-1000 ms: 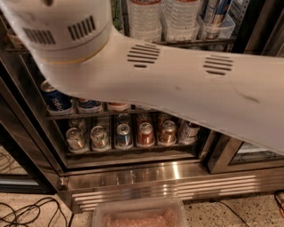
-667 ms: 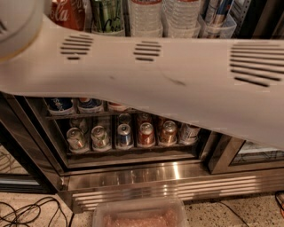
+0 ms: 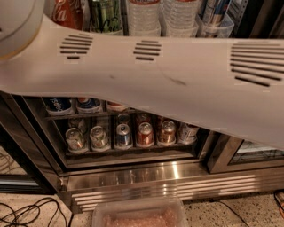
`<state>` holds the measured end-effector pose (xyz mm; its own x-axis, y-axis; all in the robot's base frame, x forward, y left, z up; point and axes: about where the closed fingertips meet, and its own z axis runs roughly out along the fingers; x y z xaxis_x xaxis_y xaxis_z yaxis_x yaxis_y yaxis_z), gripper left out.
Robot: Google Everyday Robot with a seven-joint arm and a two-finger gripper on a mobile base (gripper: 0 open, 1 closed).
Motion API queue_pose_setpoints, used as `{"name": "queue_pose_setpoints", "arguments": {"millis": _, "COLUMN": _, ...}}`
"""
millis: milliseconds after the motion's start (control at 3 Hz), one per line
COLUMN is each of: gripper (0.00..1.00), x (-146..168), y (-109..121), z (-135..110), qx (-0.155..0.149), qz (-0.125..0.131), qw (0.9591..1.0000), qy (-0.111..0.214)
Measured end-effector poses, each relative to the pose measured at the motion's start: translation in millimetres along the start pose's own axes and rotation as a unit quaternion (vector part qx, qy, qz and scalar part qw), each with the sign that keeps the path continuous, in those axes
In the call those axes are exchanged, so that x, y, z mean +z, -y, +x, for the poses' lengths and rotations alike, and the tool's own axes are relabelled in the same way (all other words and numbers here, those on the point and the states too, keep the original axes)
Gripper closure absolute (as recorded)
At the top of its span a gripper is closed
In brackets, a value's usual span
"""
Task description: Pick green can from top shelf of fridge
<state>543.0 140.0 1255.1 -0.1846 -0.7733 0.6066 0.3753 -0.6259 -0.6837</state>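
One broad white arm of mine stretches right across the view, and my gripper is closed and out of sight beyond the frame, so I cannot tell whether it is carrying anything. Up top, the green can stands just right of a red Coca-Cola can and left of the clear water bottles (its lower part, and the top shelf under it, are hidden behind my arm). Below the arm, the fridge shows lower racks of short cans above its shiny slotted grille. On the floor in front sits a clear plastic tub, with cables to its left.
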Motion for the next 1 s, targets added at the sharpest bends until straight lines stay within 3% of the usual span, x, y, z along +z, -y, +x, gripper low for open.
{"name": "queue_pose_setpoints", "arguments": {"millis": 333, "gripper": 1.00, "x": 0.0, "y": 0.0, "z": 0.0, "qx": 0.000, "qz": 0.000, "qw": 1.0000, "qy": 0.000}}
{"name": "queue_pose_setpoints", "arguments": {"millis": 667, "gripper": 1.00, "x": -2.6, "y": -5.7, "z": 6.5, "qx": 0.017, "qz": 0.016, "qw": 0.9996, "qy": 0.015}}
{"name": "queue_pose_setpoints", "arguments": {"millis": 1000, "gripper": 1.00, "x": -6.5, "y": -26.9, "z": 30.0, "qx": 0.056, "qz": 0.038, "qw": 0.9968, "qy": 0.043}}
